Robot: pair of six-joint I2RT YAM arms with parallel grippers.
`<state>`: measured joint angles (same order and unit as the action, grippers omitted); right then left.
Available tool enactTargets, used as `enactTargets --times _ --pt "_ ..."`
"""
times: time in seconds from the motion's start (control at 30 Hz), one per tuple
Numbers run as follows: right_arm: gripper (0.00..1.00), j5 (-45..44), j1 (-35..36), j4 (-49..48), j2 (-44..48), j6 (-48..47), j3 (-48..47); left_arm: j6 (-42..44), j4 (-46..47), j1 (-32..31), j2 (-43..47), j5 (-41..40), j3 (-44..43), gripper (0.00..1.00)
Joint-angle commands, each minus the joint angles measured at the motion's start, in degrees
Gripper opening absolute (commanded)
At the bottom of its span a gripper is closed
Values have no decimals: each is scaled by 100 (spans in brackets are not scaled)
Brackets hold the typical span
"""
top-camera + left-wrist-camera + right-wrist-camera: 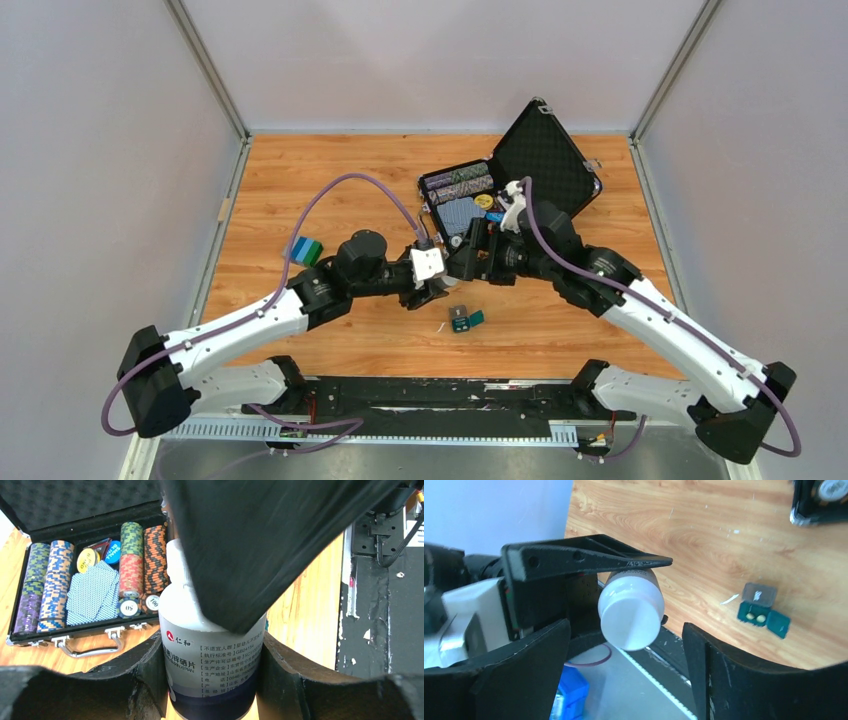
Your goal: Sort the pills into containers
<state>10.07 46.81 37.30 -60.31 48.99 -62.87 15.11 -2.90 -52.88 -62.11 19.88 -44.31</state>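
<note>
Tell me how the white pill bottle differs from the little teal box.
The white pill bottle is capped; the teal box lies open, two pale pills inside. The bottle is clamped in the left gripper, off the table; the box rests on the table. The bottle is round and bigger, the box square and smaller. Both are small containers.

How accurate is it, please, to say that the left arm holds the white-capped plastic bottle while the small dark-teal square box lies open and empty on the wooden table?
Only "empty" is wrong: the right wrist view shows two pale pills in the small dark-teal square box. Otherwise yes: the left gripper holds the white-capped plastic bottle, and the box lies open on the wooden table.
</note>
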Motion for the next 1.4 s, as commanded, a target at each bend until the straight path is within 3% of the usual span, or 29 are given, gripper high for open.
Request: enactTargets --times 0.0,0.27,0.47,0.73,1.17,1.27,1.37 --pt "85 -108 13 -12 578 -1303 -85 9 -28 -20 168 173 -313 0" --pt "87 557 13 207 813 -2950 -107 57 -181 -19 240 612 -342 0" --pt "83 863 13 510 439 -3479 -339 83 -233 -23 344 957 -349 0" --pt "60 723 13 219 198 -3193 -390 87 -207 -16 325 1055 -359 1" --pt "57 420 13 -80 107 -2462 -347 139 -219 -23 288 1199 -367 0" --pt "48 440 13 -80 37 -2284 -357 131 -184 -16 293 1164 -360 0" --pt "30 675 14 -68 -50 -2120 -395 115 -138 -16 320 1107 -339 0"
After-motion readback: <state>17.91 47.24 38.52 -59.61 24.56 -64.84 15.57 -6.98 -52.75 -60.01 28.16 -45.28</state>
